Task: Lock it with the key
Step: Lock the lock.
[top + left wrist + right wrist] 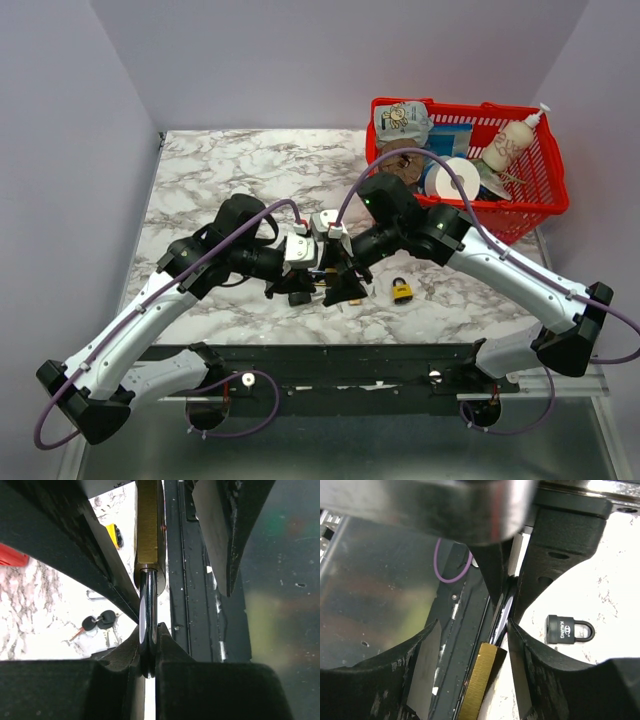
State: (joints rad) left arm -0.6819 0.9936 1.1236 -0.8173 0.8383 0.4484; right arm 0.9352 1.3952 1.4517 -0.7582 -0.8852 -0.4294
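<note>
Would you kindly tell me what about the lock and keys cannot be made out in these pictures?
- Brass padlock keyhole: the body is cut off by the top edge in the left wrist view and by the bottom edge in the right wrist view.
- Top view: left gripper and right gripper cover that padlock.
- Keys: blades too small and blurred to read in the left wrist view.

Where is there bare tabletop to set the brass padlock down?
Back-left of the table is bare marble, from its left edge to the basket. Front centre is crowded: the left claw and right claw meet at the brass padlock, with a yellow padlock and keys lying close by.
</note>
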